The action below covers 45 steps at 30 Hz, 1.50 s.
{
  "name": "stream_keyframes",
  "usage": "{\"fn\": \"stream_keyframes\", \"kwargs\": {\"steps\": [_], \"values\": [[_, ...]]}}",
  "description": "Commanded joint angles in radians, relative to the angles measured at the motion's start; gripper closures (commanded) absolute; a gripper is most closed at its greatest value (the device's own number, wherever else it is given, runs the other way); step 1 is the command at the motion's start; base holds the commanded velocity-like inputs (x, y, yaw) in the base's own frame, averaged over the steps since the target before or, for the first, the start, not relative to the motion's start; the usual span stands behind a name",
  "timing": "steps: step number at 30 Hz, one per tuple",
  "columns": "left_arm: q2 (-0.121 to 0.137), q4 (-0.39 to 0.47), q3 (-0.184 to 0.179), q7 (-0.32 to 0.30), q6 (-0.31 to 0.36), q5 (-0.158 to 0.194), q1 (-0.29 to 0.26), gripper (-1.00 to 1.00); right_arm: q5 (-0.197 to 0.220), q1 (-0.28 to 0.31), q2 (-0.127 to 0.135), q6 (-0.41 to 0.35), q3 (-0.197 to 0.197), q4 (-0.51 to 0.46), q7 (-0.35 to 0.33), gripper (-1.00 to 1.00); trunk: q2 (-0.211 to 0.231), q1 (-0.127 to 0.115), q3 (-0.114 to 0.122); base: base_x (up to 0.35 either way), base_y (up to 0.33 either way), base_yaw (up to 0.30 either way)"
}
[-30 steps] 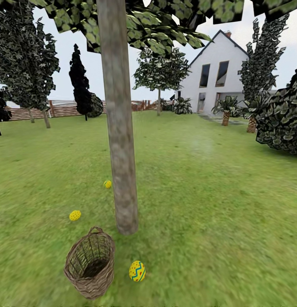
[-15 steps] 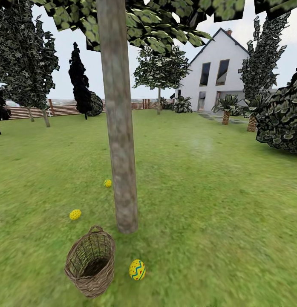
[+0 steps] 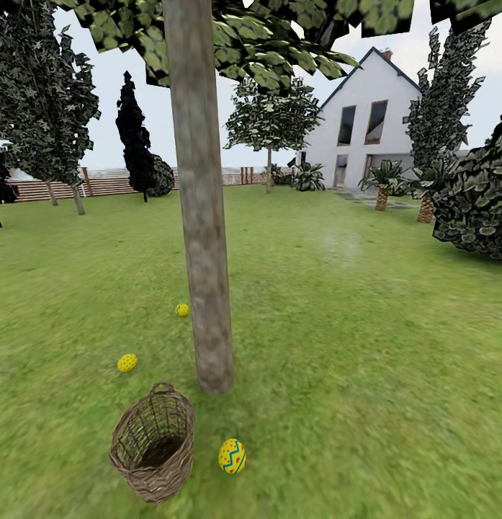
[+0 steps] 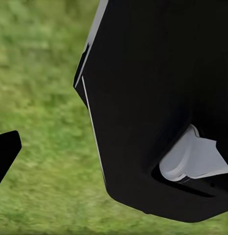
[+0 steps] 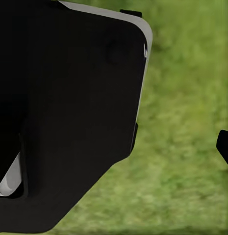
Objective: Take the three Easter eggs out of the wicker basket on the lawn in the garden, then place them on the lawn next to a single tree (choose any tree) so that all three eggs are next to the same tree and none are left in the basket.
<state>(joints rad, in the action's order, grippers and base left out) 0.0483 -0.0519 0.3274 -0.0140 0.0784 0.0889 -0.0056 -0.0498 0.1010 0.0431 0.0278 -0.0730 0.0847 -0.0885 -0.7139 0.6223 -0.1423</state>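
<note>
Three Easter eggs [image 3: 232, 456] [image 3: 127, 362] [image 3: 181, 310] were seen laid on the lawn [image 3: 351, 346] around the tree [image 3: 204, 216], apparently satisfying placement, beside the emptied wicker basket [image 3: 153, 450] at near left; both pincers were open and empty.

No readable text, labels, brands, numbers or signs in any of my views. The eggs carry only painted patterns, no letters.
</note>
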Motion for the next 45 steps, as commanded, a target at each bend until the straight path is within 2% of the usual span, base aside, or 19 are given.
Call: {"fn": "stream_keyframes", "kwargs": {"steps": [1,45], "values": [[0.000,0.000,0.001,-0.001,0.003,0.009,-0.001,-1.00,-0.005,0.002,0.001,0.003,-0.007,0.003,-0.002,-1.00,-0.001,0.000,-0.001,0.000,0.000,0.000],[-0.003,0.000,-0.002,-0.008,0.008,0.007,-0.001,-1.00,-0.005,0.002,0.001,0.003,-0.008,0.003,-0.002,-1.00,-0.001,0.000,-0.001,-0.001,0.000,0.000]]}}
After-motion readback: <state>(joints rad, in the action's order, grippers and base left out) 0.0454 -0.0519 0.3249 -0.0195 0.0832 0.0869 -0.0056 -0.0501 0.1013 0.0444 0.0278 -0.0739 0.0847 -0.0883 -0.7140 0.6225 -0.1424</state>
